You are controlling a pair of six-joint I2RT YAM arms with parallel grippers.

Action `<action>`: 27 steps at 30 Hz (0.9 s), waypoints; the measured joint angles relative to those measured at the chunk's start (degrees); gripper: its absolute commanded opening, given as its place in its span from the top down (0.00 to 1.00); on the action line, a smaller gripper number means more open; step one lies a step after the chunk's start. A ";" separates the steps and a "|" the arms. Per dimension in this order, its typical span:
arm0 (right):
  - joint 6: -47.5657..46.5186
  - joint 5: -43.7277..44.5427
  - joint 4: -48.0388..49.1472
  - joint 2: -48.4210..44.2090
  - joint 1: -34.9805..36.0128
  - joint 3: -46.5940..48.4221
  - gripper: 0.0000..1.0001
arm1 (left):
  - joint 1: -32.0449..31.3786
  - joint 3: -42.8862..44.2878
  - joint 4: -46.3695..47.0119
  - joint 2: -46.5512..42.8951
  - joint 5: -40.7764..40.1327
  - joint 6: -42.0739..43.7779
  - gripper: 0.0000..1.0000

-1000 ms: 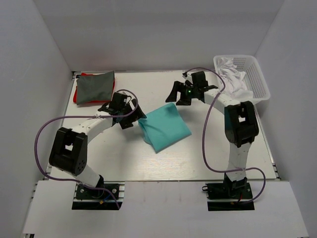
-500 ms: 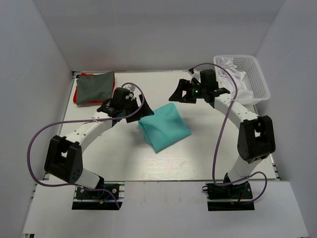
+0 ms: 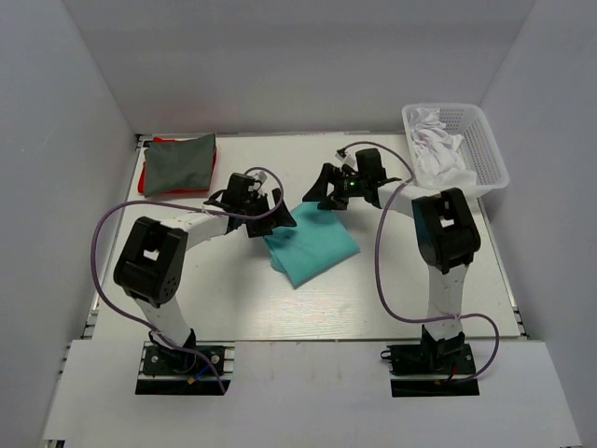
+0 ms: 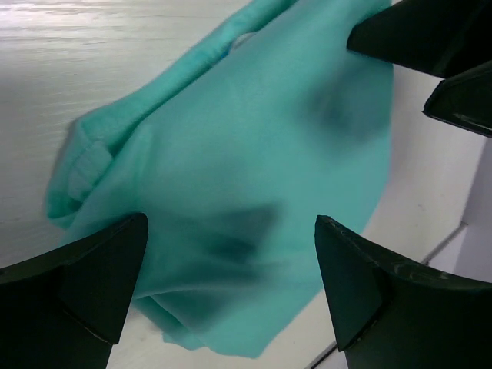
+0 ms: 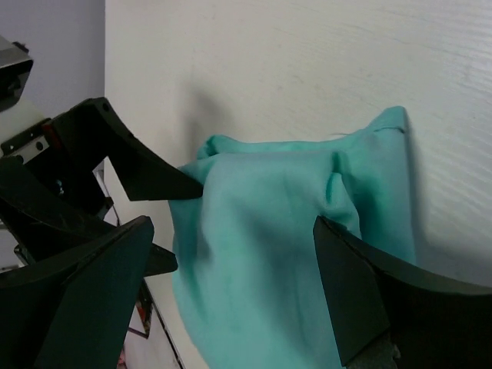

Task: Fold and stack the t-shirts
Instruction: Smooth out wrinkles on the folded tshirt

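From the top external view, the left arm (image 3: 149,266) rises from its base at the near edge, bends at the elbow and stretches its forearm rightwards and away across the table (image 3: 233,299). The left gripper (image 3: 270,220) sits at the far-left corner of the folded mint-teal t-shirt (image 3: 317,247), fingers spread wide and gripping nothing. The right arm (image 3: 446,233) stands taller, and its forearm is turned leftwards. The right gripper (image 3: 328,191) is at the shirt's far edge, also spread wide and empty. The teal shirt lies mid-table between the two grippers. At the far-left corner, the folded dark grey t-shirt (image 3: 179,163) lies on top of the red t-shirt (image 3: 143,183), of which only an edge shows. The white lattice basket (image 3: 488,149) at the far right holds white cloth (image 3: 437,149).

In the left wrist view, the left gripper (image 4: 231,223) looks down on the teal shirt (image 4: 254,146), with one finger (image 4: 77,280) on each side of the cloth. Whether the tips touch it cannot be told. The tips of the right gripper's fingers (image 4: 415,34) show at the upper right, over the shirt's opposite end.

In the right wrist view, the right gripper (image 5: 234,223) is parted over the shirt (image 5: 284,231), which lies on the white table (image 5: 307,61). The left gripper's finger (image 5: 131,165) points at the cloth's left edge.
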 measured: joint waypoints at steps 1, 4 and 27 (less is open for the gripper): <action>0.76 -0.13 0.92 1.44 0.00 -0.02 0.10 | 0.20 -0.17 -0.24 0.59 -0.72 0.09 0.00; 2.69 -0.42 3.26 5.25 -0.04 -0.02 0.10 | 0.76 -0.55 -0.79 1.57 -2.58 0.22 0.00; 1.68 3.32 2.01 -6.23 1.62 -8.37 0.10 | 2.99 18.84 -8.22 8.17 -11.72 9.77 0.00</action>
